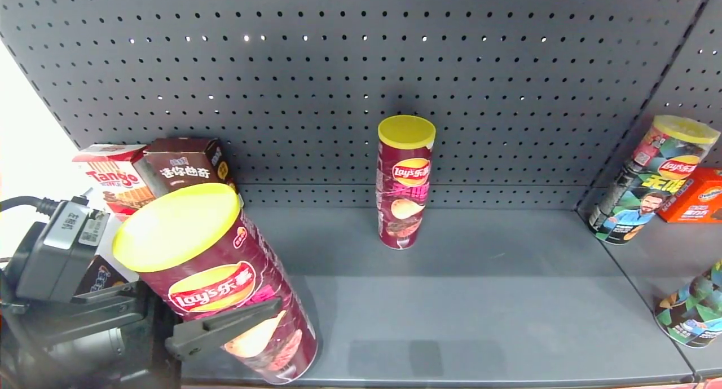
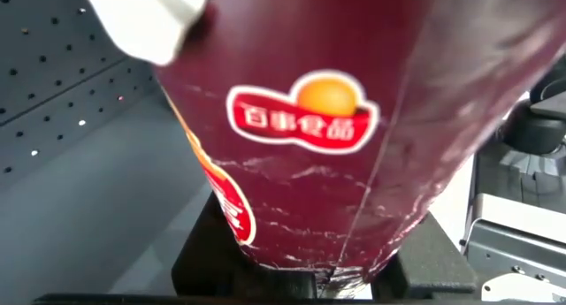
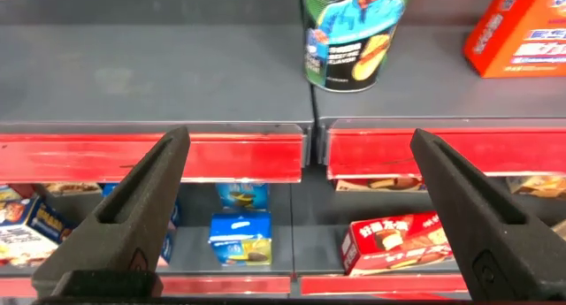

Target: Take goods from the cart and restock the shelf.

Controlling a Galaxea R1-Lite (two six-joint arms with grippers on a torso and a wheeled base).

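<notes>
Leaning clamped inside the left pincer (image 1: 256, 290), the chip can (image 1: 192, 248) tilts.

A maroon chip can (image 1: 220, 282) with a yellow lid is tilted, its top leaning toward 10 o'clock. It is at 8 o'clock, over the front edge of the grey shelf (image 1: 479, 299). A matching second can (image 1: 403, 191) stands upright at the shelf's 12 o'clock, near the back panel.

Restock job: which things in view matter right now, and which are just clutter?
In the job: grey shelf; maroon chip can, tilted at its front edge; left pincer, shut on it; matching can standing near the back.
Lying about: snack boxes at the left end; green-patterned cans and orange box on the next bay; right pincer, open, holding nothing.
</notes>
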